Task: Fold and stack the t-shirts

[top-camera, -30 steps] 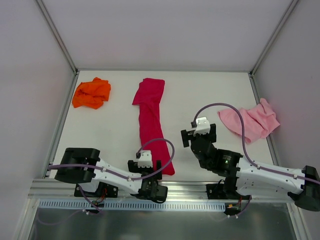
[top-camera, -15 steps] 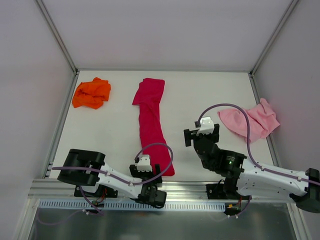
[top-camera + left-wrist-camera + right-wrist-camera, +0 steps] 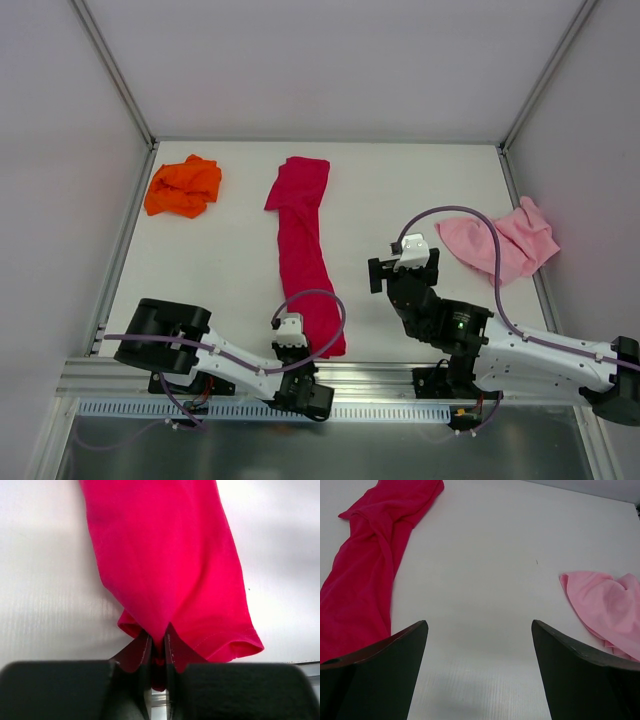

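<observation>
The crimson t-shirt (image 3: 302,240) lies stretched in a long strip down the middle of the table, and it fills the left wrist view (image 3: 165,565). My left gripper (image 3: 296,345) (image 3: 158,640) is shut on its near hem, with a pinch of red cloth between the jaws. The orange t-shirt (image 3: 183,186) is bunched at the back left. At the right edge the pink t-shirt (image 3: 505,240) (image 3: 605,605) lies crumpled. My right gripper (image 3: 402,272) (image 3: 479,630) hovers open over bare table between the crimson shirt (image 3: 365,575) and the pink one, holding nothing.
White walls with metal corner posts (image 3: 120,80) close in the table on three sides. An aluminium rail (image 3: 350,375) runs along the near edge by the arm bases. Purple cables (image 3: 460,215) loop above both arms.
The left gripper slid toward the near edge and closed on the crimson shirt's near hem. The right arm shifted slightly right and stayed open.
</observation>
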`<state>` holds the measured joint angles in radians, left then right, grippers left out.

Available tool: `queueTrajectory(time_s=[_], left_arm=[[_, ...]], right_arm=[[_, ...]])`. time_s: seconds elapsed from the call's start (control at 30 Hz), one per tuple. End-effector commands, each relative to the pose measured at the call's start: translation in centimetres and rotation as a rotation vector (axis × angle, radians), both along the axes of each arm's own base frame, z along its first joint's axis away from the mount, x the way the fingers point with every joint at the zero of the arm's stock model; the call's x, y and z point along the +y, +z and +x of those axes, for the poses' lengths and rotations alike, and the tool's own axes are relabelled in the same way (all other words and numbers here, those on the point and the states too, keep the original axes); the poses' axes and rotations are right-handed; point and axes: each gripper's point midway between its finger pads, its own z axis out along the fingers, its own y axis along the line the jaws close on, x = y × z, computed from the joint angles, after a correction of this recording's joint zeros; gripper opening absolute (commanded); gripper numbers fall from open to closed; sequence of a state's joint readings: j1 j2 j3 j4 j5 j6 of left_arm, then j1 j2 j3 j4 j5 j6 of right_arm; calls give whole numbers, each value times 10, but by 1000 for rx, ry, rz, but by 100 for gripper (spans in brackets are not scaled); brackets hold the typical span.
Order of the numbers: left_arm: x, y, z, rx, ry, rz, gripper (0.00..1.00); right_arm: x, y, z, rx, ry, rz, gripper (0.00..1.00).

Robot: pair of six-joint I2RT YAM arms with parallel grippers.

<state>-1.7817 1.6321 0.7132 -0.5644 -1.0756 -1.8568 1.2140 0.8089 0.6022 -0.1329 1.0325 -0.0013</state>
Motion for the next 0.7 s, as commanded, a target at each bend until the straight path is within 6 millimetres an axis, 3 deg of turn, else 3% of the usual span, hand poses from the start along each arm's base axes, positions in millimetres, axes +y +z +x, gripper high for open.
queueTrajectory(time_s=[0.0, 0.23, 0.27, 0.37, 0.5, 0.67], left_arm=[[1, 20, 6, -71, 21, -61, 0], [14, 85, 25, -216, 114, -139, 0], [27, 95, 30, -260, 114, -69, 0], [25, 121, 35, -325, 120, -65, 0], [14, 132, 37, -345, 115, -85, 0], [21, 128, 48, -348, 157, -79, 0]], right_arm=[[-3, 6, 3, -15, -46, 51, 90], [-1, 4, 4, -8, -53, 40, 90], [-2, 4, 4, -9, -52, 40, 90], [-3, 5, 3, -9, -51, 50, 90], [-5, 3, 1, -6, -49, 50, 90], [-7, 4, 1, -7, -49, 55, 90]])
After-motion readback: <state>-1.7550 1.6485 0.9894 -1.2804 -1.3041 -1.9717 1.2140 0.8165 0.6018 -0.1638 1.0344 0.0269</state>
